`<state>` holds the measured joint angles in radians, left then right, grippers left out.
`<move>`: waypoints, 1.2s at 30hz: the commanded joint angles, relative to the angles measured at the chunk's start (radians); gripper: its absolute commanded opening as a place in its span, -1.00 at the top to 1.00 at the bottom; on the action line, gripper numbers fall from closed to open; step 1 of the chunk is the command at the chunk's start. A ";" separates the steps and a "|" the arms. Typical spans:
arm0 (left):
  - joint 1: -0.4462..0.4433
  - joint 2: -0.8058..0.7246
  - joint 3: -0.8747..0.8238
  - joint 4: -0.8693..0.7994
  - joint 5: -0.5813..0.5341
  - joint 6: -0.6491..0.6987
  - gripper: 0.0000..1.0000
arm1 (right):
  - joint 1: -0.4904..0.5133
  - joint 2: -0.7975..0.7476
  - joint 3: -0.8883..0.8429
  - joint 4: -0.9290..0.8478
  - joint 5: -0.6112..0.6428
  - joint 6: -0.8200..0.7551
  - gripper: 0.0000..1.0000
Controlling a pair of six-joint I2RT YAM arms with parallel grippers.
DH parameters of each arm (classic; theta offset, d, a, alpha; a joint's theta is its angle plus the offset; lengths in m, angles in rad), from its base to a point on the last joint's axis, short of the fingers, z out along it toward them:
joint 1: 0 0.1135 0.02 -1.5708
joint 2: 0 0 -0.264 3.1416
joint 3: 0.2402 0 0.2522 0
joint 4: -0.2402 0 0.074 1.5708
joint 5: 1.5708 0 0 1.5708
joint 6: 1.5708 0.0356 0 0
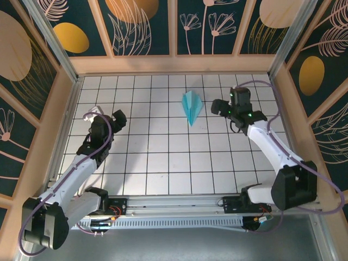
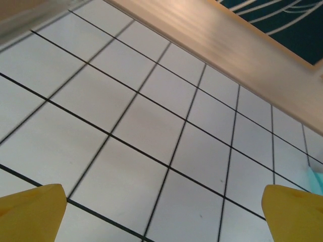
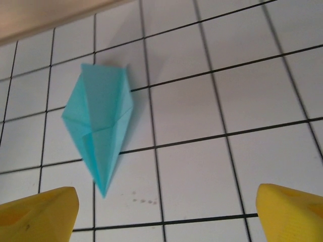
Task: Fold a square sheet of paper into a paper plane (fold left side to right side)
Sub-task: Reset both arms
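Paper plane (image 1: pixel 191 107), just the one, lies flat on the white-gridded desk (image 1: pixel 147 163), far centre, nose pointing back toward the arms. Two hands in play: the right hand (image 3: pixel 166 212) hovers near it on its right, yellow fingers (image 3: pixel 38 212) spread wide, gripping nothing, touching nothing. Over on the other side, the left hand (image 2: pixel 164 214) sits well apart from the plane, fingers wide too, empty above the tiles.
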<state>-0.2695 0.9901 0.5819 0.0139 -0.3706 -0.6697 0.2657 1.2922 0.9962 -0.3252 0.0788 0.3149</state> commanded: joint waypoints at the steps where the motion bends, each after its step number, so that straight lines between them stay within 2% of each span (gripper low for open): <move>1: 0.012 -0.025 -0.020 0.069 -0.078 0.065 -0.98 | -0.063 -0.091 -0.096 0.162 0.000 0.024 -0.88; 3: 0.014 -0.035 -0.033 0.087 -0.097 0.087 -0.98 | -0.100 -0.133 -0.158 0.226 0.003 0.033 -0.97; 9: 0.016 -0.058 -0.085 0.154 -0.159 0.168 -0.97 | -0.209 -0.191 -0.300 0.377 0.061 0.035 -0.99; 13: 0.017 -0.064 -0.125 0.212 -0.197 0.231 -0.98 | -0.226 -0.216 -0.436 0.554 0.125 -0.041 -0.98; 16: 0.016 -0.068 -0.154 0.264 -0.204 0.261 -0.98 | -0.234 -0.216 -0.537 0.708 0.113 -0.083 -0.99; 22: 0.017 -0.055 -0.200 0.357 -0.222 0.315 -0.98 | -0.241 -0.160 -0.679 0.973 0.133 -0.151 -0.98; 25: 0.016 -0.039 -0.203 0.368 -0.224 0.344 -0.98 | -0.247 -0.106 -0.701 1.049 0.135 -0.169 -0.99; 31: 0.017 -0.001 -0.223 0.421 -0.249 0.383 -0.98 | -0.246 -0.024 -0.799 1.353 0.102 -0.223 -0.98; 36: 0.018 0.041 -0.241 0.480 -0.257 0.416 -0.98 | -0.245 0.044 -0.841 1.539 0.059 -0.280 -0.98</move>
<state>-0.2600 1.0119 0.3565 0.4168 -0.5976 -0.2966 0.0257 1.3159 0.1703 1.0000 0.1627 0.0971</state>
